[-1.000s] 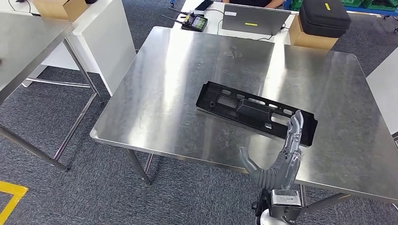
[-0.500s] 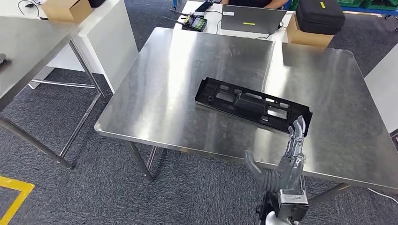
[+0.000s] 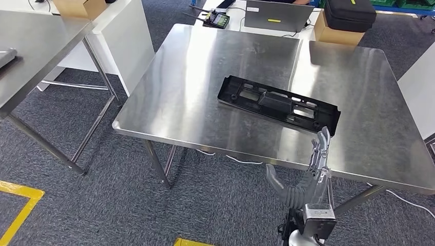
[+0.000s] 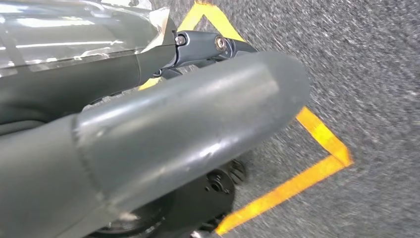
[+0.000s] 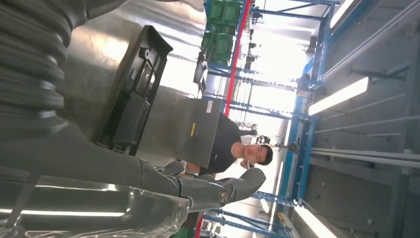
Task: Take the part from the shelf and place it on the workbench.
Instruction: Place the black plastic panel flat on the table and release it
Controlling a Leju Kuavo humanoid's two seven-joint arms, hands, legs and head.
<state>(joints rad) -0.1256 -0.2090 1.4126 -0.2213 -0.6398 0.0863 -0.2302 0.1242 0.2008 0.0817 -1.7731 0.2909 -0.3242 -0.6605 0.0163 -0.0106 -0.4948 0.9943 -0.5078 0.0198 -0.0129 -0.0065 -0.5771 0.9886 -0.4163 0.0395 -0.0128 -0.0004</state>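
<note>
The long black plastic part [image 3: 277, 104] lies flat on the steel workbench [image 3: 205, 77], angled across its middle, with nothing touching it. My right hand [image 3: 308, 174] is raised in front of the bench's near edge, fingers straight up and spread, thumb out, holding nothing; its fingertips sit just short of the part's right end. In the right wrist view the part [image 5: 133, 89] lies beyond my right hand [image 5: 99, 163]. In the left wrist view my left hand [image 4: 188, 124] hangs over the carpet with the thumb straight and nothing in it.
A laptop [image 3: 277, 15], a black case [image 3: 349, 13] on a cardboard box [image 3: 336, 35] and a handheld device [image 3: 215, 20] sit behind the bench. A second steel table [image 3: 36, 46] stands at the left. A person [image 5: 233, 151] sits behind the laptop. Yellow tape [image 3: 20, 205] marks the carpet.
The whole view has shifted, showing more floor in front of the bench, so the camera has moved back. My right hand has barely moved and is still just short of the part's end.
</note>
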